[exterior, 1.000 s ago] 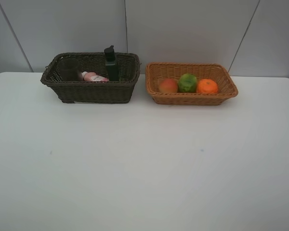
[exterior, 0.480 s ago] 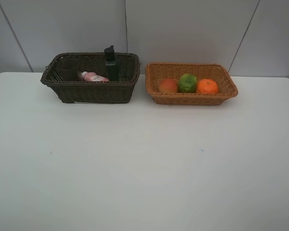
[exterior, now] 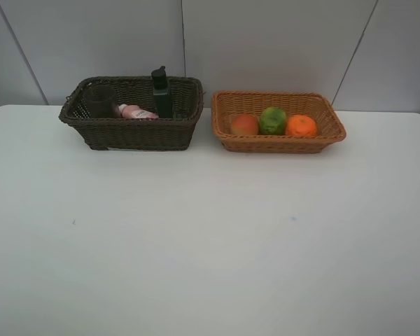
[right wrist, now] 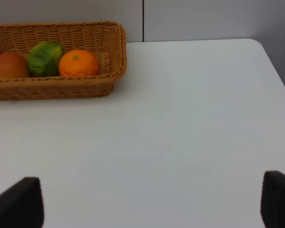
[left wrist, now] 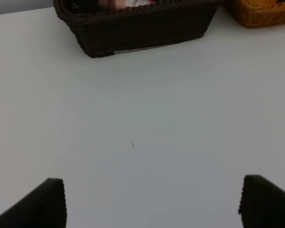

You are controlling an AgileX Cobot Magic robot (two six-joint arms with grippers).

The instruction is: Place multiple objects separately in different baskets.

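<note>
Dark brown basket (exterior: 131,114), deep, woven, on white table (exterior: 210,231), ahead of left claw (left wrist: 152,202) and well apart from it. Contents: translucent mauve cup (exterior: 99,100) upright at one end; pink bottle (exterior: 137,111) with white cap lying on its side in the middle; dark green pump bottle (exterior: 162,92) upright against the back wall, pump head above the rim.

Light tan basket (exterior: 278,122), shallower, woven, just beside the dark one, not touching; ahead of right claw (right wrist: 152,204) and off toward the left claw's side, well apart. Contents, in a row: red-orange round fruit (exterior: 244,124), green oval fruit (exterior: 272,120), orange tangerine (exterior: 302,125); green fruit touching both neighbours.

Left claw: spread wide, ribbed dark fingertips (left wrist: 47,202) only at the frame edge, nothing between them, nothing touched, bare table below.

Right claw: spread fully, dark fingertips (right wrist: 21,202) at the frame corners, nothing held, nothing touched.

Neither claw visible in the high view.
</note>
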